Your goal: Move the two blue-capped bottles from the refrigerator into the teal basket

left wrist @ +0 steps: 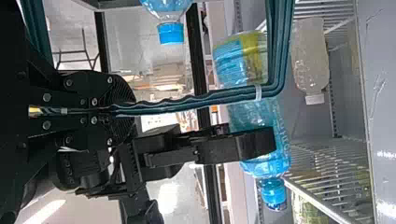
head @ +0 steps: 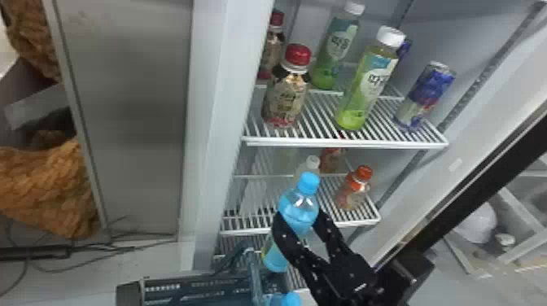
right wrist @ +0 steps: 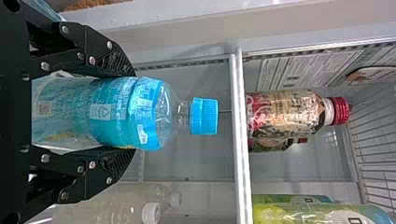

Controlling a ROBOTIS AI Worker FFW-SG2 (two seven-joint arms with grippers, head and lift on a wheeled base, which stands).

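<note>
The right gripper (head: 299, 223) is shut on the body of a blue-capped bottle (head: 308, 184), held in front of the refrigerator shelves. In the right wrist view the right gripper (right wrist: 134, 112) has its fingers on both sides of the bottle (right wrist: 152, 112), cap clear of them. At the head view's bottom edge is the teal basket (head: 183, 289). The left gripper (left wrist: 133, 111) is shut on its teal handle (left wrist: 210, 99). A second blue cap (head: 291, 299) shows beside the basket's handle; in the left wrist view this other bottle (left wrist: 170, 32) appears within the handle's loop, partly cut off.
The upper shelf (head: 346, 143) holds red-capped bottles (head: 285, 97), green bottles (head: 368, 81) and a blue can (head: 425, 95). An orange-capped bottle (head: 354, 189) and a white-capped one stand lower. The refrigerator's side frame (head: 219, 122) rises left of the held bottle.
</note>
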